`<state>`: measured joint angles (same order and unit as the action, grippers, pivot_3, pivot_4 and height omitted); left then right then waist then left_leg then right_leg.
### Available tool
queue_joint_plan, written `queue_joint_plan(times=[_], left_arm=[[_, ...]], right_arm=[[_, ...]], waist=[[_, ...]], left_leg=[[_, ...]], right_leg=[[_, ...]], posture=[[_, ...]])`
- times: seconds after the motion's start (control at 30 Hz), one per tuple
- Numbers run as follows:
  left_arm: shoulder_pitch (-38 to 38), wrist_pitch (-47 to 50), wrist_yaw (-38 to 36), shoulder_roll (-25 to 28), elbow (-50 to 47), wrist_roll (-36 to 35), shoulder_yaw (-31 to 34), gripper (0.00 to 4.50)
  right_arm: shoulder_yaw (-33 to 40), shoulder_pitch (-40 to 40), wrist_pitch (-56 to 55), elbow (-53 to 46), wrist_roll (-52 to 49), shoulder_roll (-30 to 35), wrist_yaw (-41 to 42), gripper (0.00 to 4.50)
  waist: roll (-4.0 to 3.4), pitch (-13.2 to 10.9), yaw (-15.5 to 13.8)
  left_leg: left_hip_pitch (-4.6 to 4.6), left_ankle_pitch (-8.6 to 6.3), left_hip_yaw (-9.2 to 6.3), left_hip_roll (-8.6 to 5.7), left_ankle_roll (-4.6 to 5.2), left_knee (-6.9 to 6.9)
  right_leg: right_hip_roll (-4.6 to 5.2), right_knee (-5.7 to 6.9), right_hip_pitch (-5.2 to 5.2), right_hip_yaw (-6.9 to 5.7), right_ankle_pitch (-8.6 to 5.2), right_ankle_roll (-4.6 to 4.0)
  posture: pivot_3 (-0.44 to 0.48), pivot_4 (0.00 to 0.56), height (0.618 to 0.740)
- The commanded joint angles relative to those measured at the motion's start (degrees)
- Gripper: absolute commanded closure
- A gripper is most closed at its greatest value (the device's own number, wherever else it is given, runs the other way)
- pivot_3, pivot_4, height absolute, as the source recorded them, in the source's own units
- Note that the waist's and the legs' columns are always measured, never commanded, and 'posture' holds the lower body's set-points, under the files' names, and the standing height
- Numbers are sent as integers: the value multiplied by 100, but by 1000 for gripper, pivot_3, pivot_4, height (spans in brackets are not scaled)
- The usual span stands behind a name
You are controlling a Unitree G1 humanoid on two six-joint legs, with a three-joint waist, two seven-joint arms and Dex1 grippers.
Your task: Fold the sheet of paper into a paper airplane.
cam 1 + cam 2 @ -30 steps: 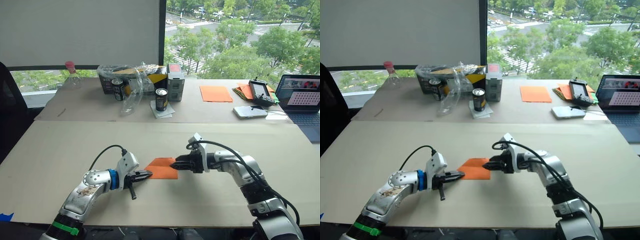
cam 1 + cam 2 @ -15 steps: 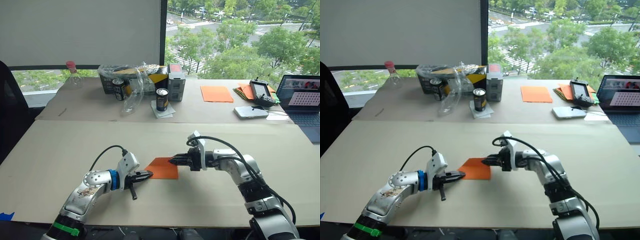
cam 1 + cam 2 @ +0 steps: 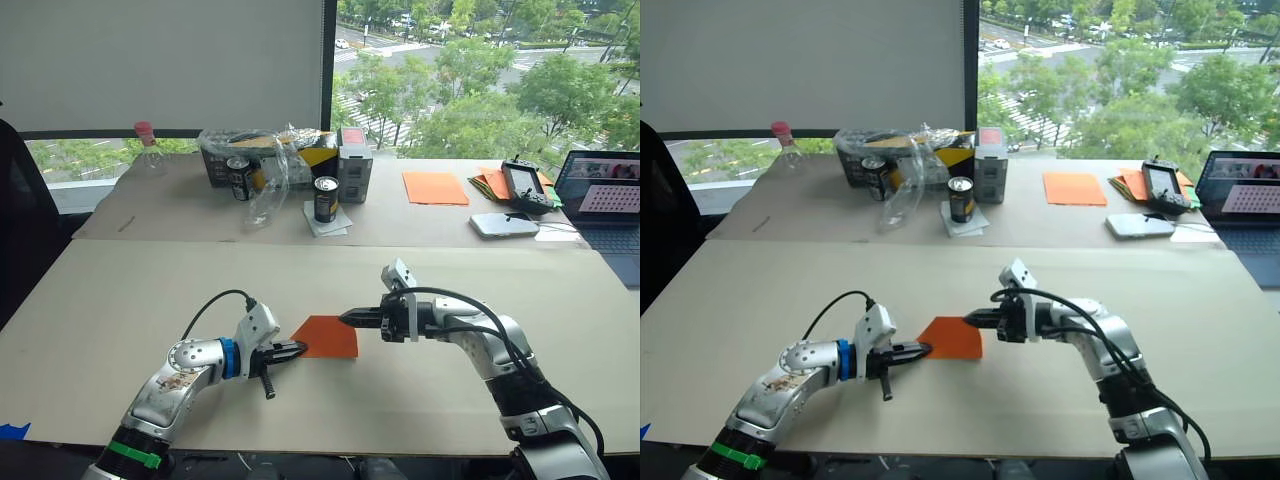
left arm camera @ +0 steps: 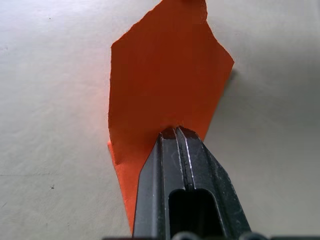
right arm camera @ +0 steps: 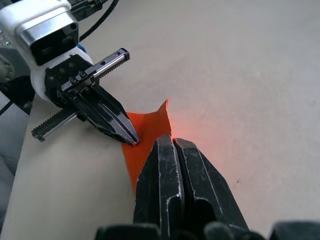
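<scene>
Sheet of paper: your orange sheet of paper [image 3: 326, 337] lay on the near cardboard-covered table [image 3: 120, 300], roughly midway between the two arms, folded to a small four-sided shape.
Left gripper: your left gripper [image 3: 298, 349] had its fingers closed together on the sheet's left corner; in the left wrist view the black tips [image 4: 176, 134] met over the orange edge.
Right gripper: your right gripper [image 3: 345, 317] was pinched shut at the sheet's upper right corner, and in the right wrist view its fingers [image 5: 172, 150] were pressed together with orange paper [image 5: 150, 127] just ahead of and under them.
Grippers together: you had the two sets of tips near each other, at opposite corners of the sheet, not touching.
Far table: you had a can [image 3: 324, 198], a second can [image 3: 236, 178] beside crumpled clear plastic [image 3: 270, 160], a red-capped bottle [image 3: 146, 147], a smooth orange sheet [image 3: 435, 187], a handheld controller [image 3: 525, 186], a phone [image 3: 507, 225] and a laptop [image 3: 606, 200] well apart from the work.
</scene>
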<state>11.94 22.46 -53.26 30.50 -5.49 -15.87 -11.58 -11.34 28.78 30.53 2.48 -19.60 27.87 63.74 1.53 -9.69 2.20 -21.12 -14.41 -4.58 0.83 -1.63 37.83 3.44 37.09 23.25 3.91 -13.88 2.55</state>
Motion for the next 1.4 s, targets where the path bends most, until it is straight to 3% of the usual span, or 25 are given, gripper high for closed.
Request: queue_joint_plan(times=[0.03, 0.43, 0.83, 1.1, 1.4], left_arm=[[-119, 204, -73, 79, 212, 100, -155, 4500], [-100, 204, -195, 170, 246, 93, -85, 4500], [-4, 337, -204, 163, 186, -171, 228, 4500], [171, 843, -208, 18, 195, -1471, 1553, 4500], [570, 988, 99, -407, 82, -1387, 1112, 4500]], right_arm=[[-228, -153, -1400, -194, 529, 268, 305, 4460], [-788, -533, -3695, 348, 1713, 335, 108, 4460], [-899, -529, -3905, 678, 2089, 293, -163, 4460], [-1050, -554, -3869, 864, 2331, 269, -367, 4460], [-1124, -545, -3831, 884, 2449, 257, -519, 4460]], waist=[[0, 0, 0], [0, 0, 16], [0, 0, 20], [1, 0, 28], [3, 2, 52]], left_leg=[[1, 0, 0, 0, 0, 0], [2, 0, 0, 1, 0, -2], [8, 0, 0, 1, 0, -2], [10, 0, -2, 4, 0, -2], [21, 1, 0, 4, -2, -2]], right_leg=[[0, 0, -1, 0, 0, 0], [-1, -2, -1, 0, 0, 0], [-1, -1, -7, 1, 1, -1], [-3, 1, -6, 0, 1, -2], [-5, 1, -15, 1, 4, -3]], posture=[[0, 150, 730], [0, 150, 730], [0, 150, 730], [0, 150, 730], [0, 150, 730]])
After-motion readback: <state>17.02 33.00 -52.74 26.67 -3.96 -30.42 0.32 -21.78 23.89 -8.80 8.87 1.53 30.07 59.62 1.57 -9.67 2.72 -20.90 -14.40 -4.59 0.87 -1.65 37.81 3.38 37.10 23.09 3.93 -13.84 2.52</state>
